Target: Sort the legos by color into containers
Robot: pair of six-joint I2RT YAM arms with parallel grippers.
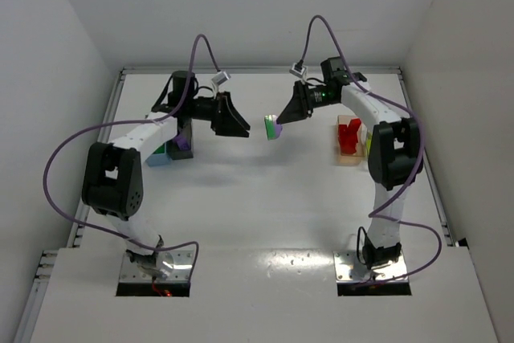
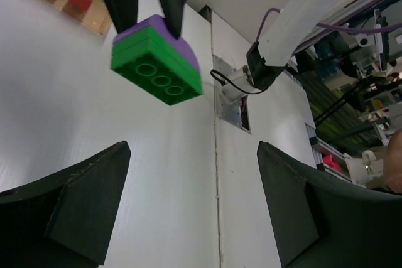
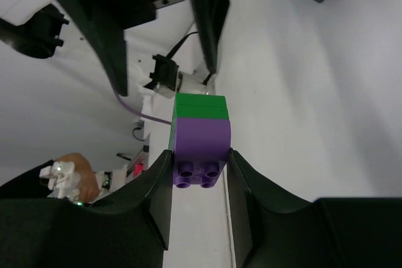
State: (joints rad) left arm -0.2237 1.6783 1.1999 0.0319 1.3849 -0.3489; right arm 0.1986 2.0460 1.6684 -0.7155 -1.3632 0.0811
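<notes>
My right gripper is clamped on a small lego stack. My two black fingers pinch its purple brick, and the green bricks joined to it stick out past the fingertips. The stack hangs in the air above the white table, toward the far middle, touching nothing else. My left gripper faces the stack from the other side, near it but apart, with its jaws spread wide and nothing between them. From its wrist camera, the stack's green underside with its round holes shows above the gap. Farther out on my right, a translucent peach-orange bin sits on the table with red bricks inside. On my left, partly hidden behind the left arm, a light blue bin and a dark grey bin stand side by side. A purple piece shows at the grey one, though I cannot tell exactly how it lies.
</notes>
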